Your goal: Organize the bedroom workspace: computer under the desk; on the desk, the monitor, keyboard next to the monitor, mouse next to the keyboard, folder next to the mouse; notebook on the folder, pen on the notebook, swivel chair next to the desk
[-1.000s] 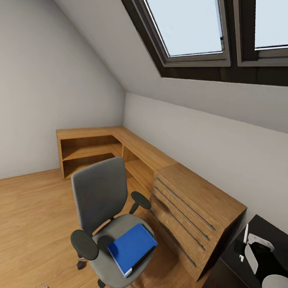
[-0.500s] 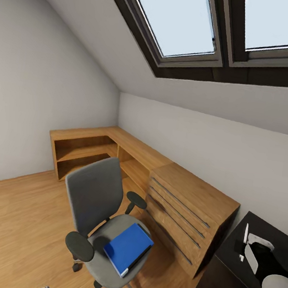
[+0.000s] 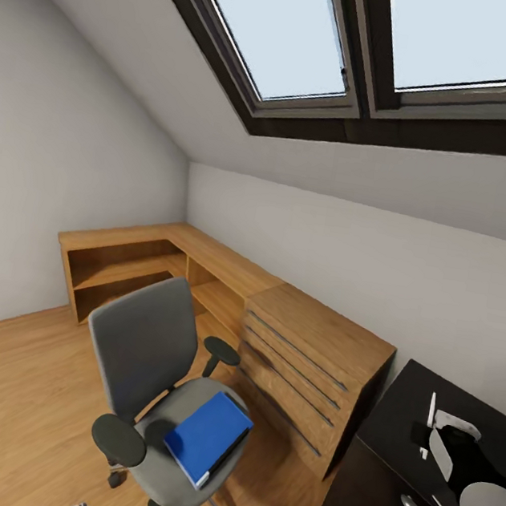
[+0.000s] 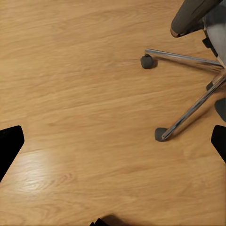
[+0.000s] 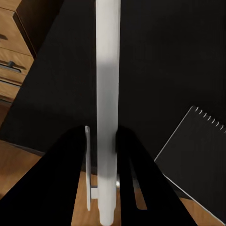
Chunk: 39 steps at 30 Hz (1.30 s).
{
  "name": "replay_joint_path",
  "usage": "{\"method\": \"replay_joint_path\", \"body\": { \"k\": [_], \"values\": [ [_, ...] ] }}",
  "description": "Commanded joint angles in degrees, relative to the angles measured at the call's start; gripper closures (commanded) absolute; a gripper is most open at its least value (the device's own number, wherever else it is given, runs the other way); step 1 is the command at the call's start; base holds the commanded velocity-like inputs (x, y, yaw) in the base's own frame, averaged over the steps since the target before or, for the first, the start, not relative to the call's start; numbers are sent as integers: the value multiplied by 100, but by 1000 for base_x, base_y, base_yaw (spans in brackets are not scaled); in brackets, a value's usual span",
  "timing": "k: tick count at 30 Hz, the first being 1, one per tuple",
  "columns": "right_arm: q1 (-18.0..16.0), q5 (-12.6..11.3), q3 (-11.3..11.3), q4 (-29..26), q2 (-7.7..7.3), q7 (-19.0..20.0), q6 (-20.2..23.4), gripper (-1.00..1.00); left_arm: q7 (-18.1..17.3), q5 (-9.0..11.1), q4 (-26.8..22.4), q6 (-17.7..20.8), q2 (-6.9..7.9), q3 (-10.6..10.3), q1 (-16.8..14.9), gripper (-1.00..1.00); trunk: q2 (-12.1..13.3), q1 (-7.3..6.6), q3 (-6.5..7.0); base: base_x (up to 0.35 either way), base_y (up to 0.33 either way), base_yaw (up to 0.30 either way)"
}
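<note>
The view has swung right; right fingers (image 5: pixel 101 141) clamp a white pen (image 5: pixel 108 94) above the desk (image 5: pixel 155 56).

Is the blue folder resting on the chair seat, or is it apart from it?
Touching. In the head view the folder lies flat on the chair seat, with no gap beneath it.

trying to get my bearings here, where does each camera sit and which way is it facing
Head view: high on the robot, looking down across the room at the chair with the blue folder, desk at right; right arm visible.
Left wrist view: on the left arm, facing the floor; dark fingers at the edges.
Right wrist view: on the right arm, over the desk; fingers clamp a white pen beside a notebook.
Shared: chair, desk.
</note>
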Motion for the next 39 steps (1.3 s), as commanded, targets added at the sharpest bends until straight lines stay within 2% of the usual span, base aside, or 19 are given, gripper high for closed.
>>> {"method": "replay_joint_path", "body": {
  "k": [1, 17, 20, 22, 29, 39],
  "values": [
    [-4, -36, -10, -10, 5, -24, 26, 100, 31, 50, -7, -19, 5, -49, -4, -100, -9, 2, -10, 0, 0, -39],
    [-4, -37, -19, -21, 18, -30, -27, 100, 24, 49, 1, -28, 5, -49, -4, -100, -9, 2, -8, 0, 0, -7],
    [-4, -43, -30, -244, 49, -46, -34, 100, 30, 38, 98, -28, 1, -54, -4, -100, -9, 2, -8, 0, 0, 0],
    [-4, -39, -40, -343, 126, -49, -35, 100, 31, 33, 131, -28, -3, -57, -4, -100, -9, 2, -8, -14, 0, 0],
    [-4, -33, -44, -378, 158, -53, -35, 100, 31, 40, 142, -28, -4, -58, -4, -100, -9, 2, -8, -268, 0, -10],
    [-4, -41, -44, -379, 159, -36, -31, 100, 31, 36, 143, -28, -11, -66, -4, -100, -9, 2, -8, -77, 0, -201]
  ]
}}
